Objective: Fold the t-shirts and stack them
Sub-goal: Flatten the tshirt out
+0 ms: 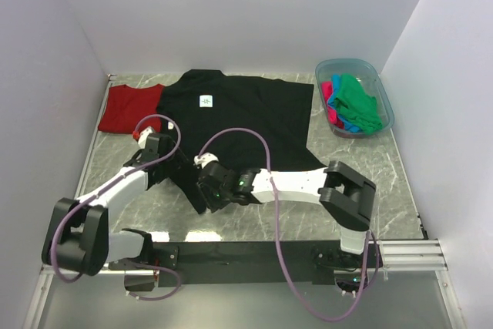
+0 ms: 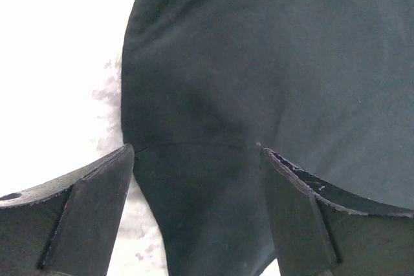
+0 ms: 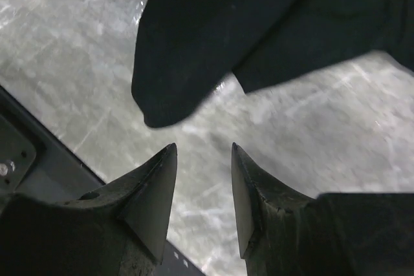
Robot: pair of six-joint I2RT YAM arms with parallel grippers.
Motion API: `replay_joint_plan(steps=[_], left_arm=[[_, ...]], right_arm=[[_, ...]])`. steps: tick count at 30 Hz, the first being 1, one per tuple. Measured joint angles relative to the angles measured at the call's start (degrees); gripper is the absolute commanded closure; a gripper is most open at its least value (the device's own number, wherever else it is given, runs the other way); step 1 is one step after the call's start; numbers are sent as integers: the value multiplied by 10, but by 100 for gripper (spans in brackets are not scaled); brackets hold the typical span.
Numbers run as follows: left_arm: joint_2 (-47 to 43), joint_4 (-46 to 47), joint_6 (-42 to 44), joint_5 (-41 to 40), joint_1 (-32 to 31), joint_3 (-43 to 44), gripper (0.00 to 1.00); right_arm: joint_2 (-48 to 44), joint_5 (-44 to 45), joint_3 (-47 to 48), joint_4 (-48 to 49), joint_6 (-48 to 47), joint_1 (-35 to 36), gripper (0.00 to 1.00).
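Top external view: black shirt spread flat on the table. Red shirt touches its left side; other shirts are heaped in the tub. Left gripper gapes wide over black cloth, nothing pinched. Right gripper narrow, empty, just short of a rounded cloth lobe. Cloth judged light, limp, not slippery; likely bunches if dragged. Best hold: pinch the near hem's edge or corners.

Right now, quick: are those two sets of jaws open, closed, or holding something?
Left gripper: jaws wide open over the black t-shirt, not clamped.
Right gripper: jaws slightly open, empty, near the shirt's edge.
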Motion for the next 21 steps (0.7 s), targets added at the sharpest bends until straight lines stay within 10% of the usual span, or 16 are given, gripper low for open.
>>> replay_joint_plan(steps=[21], left_arm=[[86, 96, 31, 80, 53, 10, 17]], right_arm=[[107, 93, 73, 13, -2, 5, 53]])
